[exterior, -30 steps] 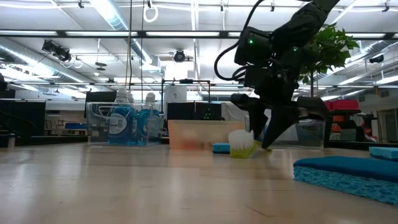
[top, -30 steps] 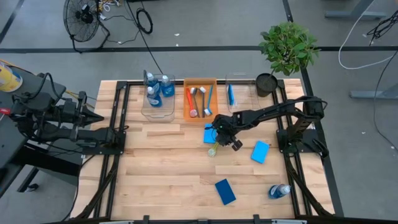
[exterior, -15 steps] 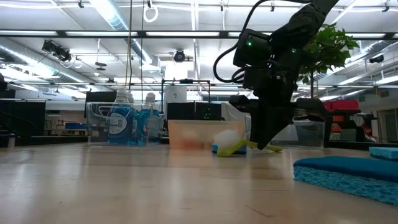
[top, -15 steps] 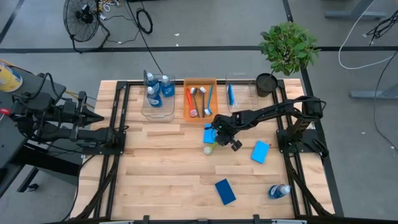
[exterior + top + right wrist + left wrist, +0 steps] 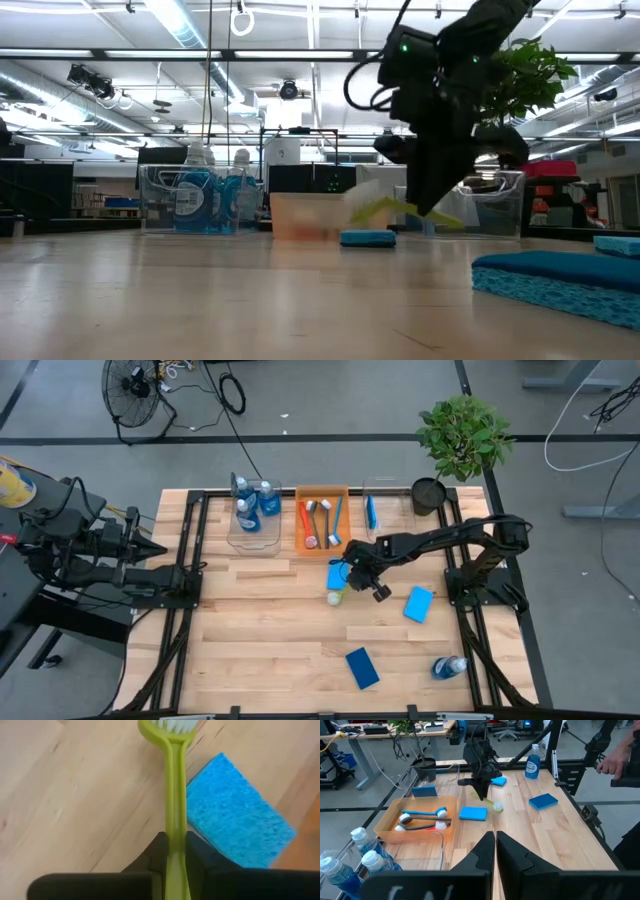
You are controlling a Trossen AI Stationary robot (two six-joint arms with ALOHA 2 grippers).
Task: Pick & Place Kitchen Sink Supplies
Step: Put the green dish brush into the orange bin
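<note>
Yellow-green long-handled brush: your right gripper clenches its handle, lifted off wood; left gripper clenched empty at 9 o'clock.

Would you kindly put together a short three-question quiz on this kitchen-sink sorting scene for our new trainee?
1. True or false: the right gripper is shut on the yellow-green brush.
2. How many brushes lie in the orange bin?
3. The lifted brush's head hangs over: A) a bottle, B) the table beside a blue sponge, C) the potted plant.

Key: 1 true; 2 four; 3 B.
</note>
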